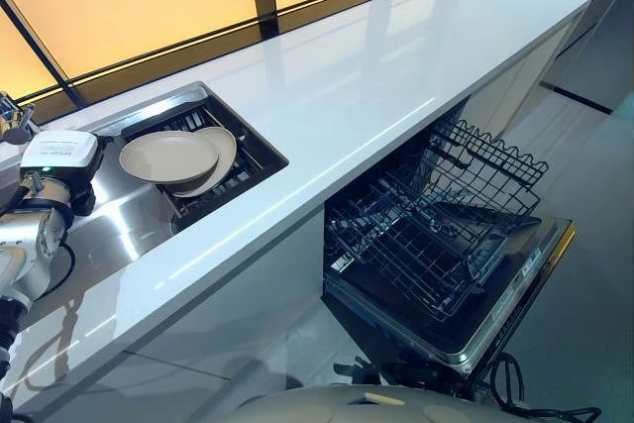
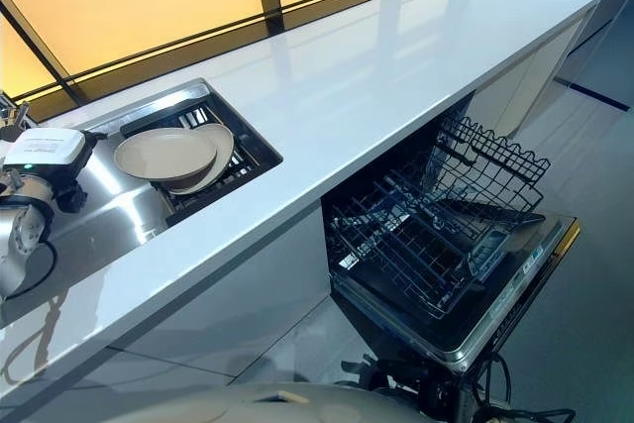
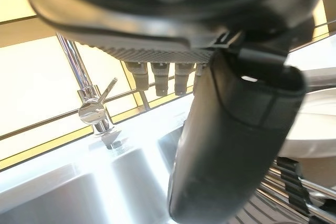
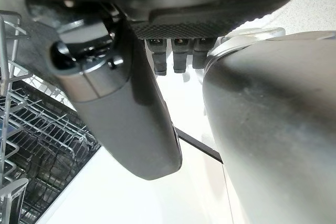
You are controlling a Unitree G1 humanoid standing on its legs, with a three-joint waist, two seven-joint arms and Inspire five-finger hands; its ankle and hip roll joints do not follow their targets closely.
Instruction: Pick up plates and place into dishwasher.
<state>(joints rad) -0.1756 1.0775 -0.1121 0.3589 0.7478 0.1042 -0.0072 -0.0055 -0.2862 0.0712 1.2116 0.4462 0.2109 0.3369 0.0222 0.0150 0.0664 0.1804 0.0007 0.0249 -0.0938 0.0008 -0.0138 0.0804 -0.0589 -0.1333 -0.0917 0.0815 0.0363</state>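
- Two beige plates point(image 1: 170, 157), stacked on the dark rack in the sink point(image 1: 129, 215), lie just beside my left hand point(image 3: 231, 145), toward my right.
- My left hand hangs over the steel sink near the tap point(image 3: 94, 111); fingers straight, thumb extended, holding nothing, touching nothing.
- My right hand point(image 4: 126, 114) hangs beside the dishwasher rack point(image 1: 436, 225), fingers relaxed, empty.
- Dishwasher door down, rack pulled out, well apart from the plates.

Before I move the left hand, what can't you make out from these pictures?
- Lower plate: mostly covered by the top plate, eye views.
- Left hand: the thumb blocks its fingers in the left wrist view.
- Right hand: fingers mostly cut off.
- Rack back: hidden under the counter.
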